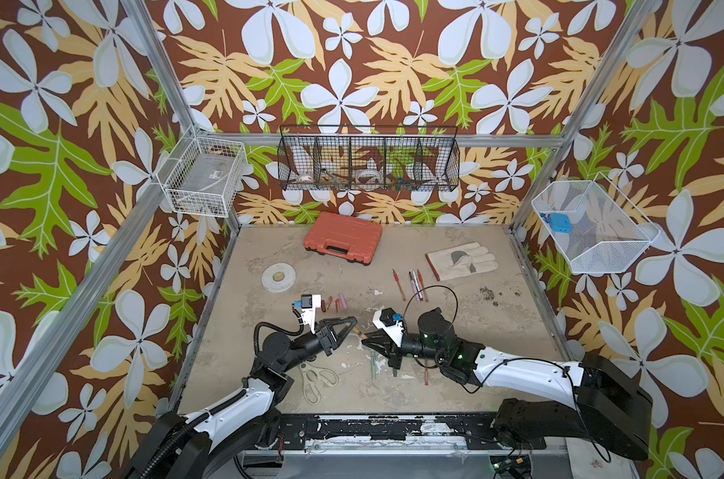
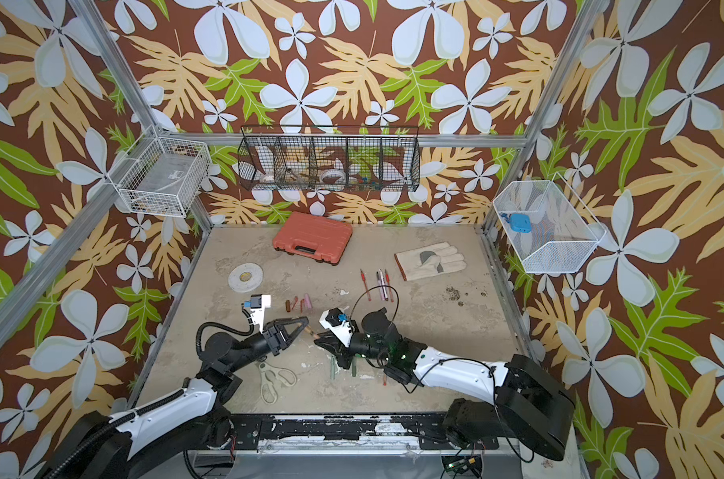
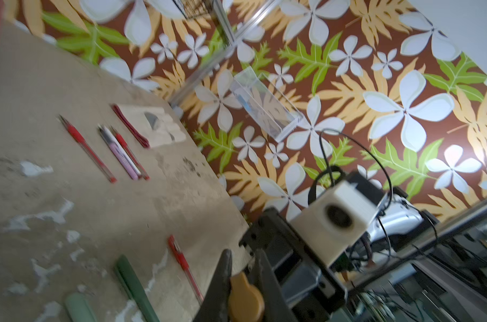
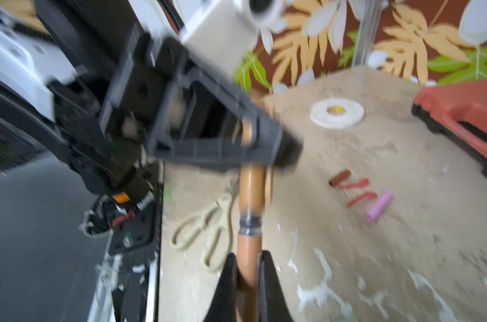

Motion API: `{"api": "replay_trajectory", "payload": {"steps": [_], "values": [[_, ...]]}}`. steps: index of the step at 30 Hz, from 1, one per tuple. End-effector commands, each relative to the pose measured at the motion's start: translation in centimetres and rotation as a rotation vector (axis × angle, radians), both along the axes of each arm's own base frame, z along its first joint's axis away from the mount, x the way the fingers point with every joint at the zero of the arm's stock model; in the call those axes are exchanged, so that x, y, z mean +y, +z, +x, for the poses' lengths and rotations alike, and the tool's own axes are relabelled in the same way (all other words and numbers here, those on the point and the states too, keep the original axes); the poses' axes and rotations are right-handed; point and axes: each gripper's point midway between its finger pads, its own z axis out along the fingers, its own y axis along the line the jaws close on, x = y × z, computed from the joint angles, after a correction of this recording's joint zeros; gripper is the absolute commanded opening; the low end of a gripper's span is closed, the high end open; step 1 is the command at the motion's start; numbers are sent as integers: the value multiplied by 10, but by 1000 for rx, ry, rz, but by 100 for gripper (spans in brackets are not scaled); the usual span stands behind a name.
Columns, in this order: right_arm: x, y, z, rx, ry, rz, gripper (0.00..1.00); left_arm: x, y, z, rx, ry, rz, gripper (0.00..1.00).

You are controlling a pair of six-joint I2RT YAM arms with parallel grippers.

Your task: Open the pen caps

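Pen caps point(image 1: 332, 303) of brown, red and pink plastic lie loose mid-table, the left gripper point(image 3: 243, 259) clamps the gold plastic cap point(image 3: 245, 298), the right gripper point(image 4: 247, 259) its barrel point(image 4: 249, 242), while two green pens point(image 3: 133, 287) and a red pen point(image 3: 184, 263) look still capped.

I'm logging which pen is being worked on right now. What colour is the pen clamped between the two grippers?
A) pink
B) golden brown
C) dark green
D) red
B: the right wrist view shows a golden-brown pen running out from the shut right gripper, and the left wrist view shows its gold end pinched in the left gripper.
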Motion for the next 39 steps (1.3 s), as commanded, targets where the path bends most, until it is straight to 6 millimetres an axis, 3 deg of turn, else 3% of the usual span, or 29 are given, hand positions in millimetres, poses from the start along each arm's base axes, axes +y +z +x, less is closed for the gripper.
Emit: {"api": "replay_trajectory", "payload": {"steps": [1,10,18,27,32,39], "values": [[-19,-54,-20,90,10,-223,0,20,38,10,-117,132,-104,0],[-20,-40,-18,19,-23,-194,0,19,36,12,-106,127,-97,0],[-25,-20,-12,11,-57,-120,0,24,9,38,1,246,51,0],[-59,17,13,-68,-273,-14,0,30,-30,64,160,340,210,0],[-85,37,28,-130,-428,31,0,45,-53,75,257,442,307,0],[-100,41,37,-160,-516,37,0,44,-70,84,320,451,387,0]]}}
